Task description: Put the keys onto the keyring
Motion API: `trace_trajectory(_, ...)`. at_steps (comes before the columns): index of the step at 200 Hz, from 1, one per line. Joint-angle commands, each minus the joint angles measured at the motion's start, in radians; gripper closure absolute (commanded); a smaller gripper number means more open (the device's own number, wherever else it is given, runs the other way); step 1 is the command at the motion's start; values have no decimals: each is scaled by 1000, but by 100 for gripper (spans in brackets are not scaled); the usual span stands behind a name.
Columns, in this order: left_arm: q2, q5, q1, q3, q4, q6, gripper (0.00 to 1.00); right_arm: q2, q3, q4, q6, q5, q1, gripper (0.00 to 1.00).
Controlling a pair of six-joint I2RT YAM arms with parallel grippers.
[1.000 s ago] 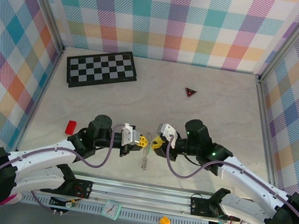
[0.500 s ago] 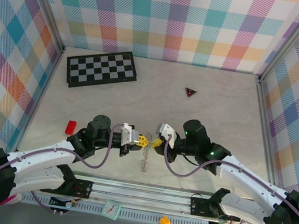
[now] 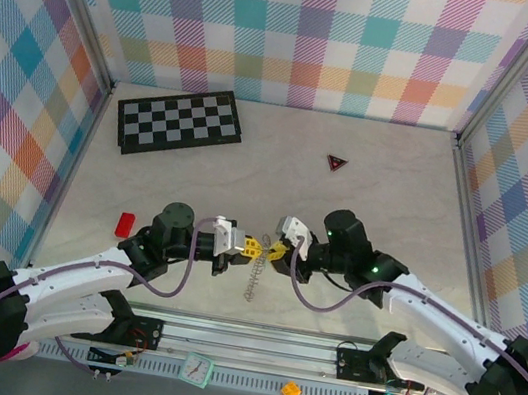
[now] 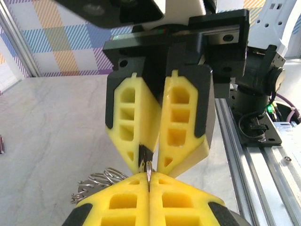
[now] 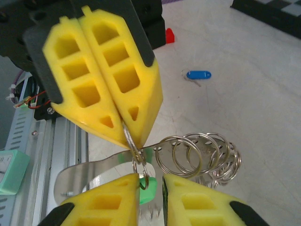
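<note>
Left tool (image 3: 253,247) tip-to-tip with right tool (image 3: 276,251)

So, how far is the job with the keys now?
Done: nothing surely. In hand: the left pincer pinches the keyring, and the green key sits beyond the open, empty fingers of the right pincer; whether threaded, I cannot tell. Left: the blue key lies loose on the table.
</note>
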Motion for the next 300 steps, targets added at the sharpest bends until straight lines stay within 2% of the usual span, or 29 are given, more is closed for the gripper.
trace_trajectory(1, -9, 34, 1, -18, 104, -25, 100, -31, -26, 63, -24, -34, -2, 79)
trace_trajectory(25, 3, 37, 2, -20, 129, -35, 100, -24, -29, 88, -23, -71, -2, 79)
trace_trajectory(104, 34, 49, 1, -25, 183, -53, 100, -3, -38, 140, -23, -85, -2, 80)
trace_trajectory(155, 45, 56, 2, -31, 220, -65, 100, 17, -32, 156, -35, -89, -2, 89)
trace_trajectory(178, 51, 53, 1, -34, 225, -71, 100, 18, -31, 166, -49, -86, -2, 100)
trace_trajectory(197, 49, 34, 1, -34, 215, -73, 100, 12, -32, 163, -68, -78, -2, 100)
trace_trajectory(219, 35, -17, 1, -24, 137, -47, 80, 10, -16, 107, -116, -59, -2, 100)
trace_trajectory(235, 20, -39, 1, -7, 53, -14, 74, 24, 20, 17, -170, -45, -2, 100)
trace_trajectory(267, 16, -50, 1, 67, -158, 77, 72, 45, 79, -106, -230, -32, -1, 100)
trace_trajectory(300, 35, -36, 1, 115, -240, 121, 73, 66, 137, -189, -262, -26, -1, 100)
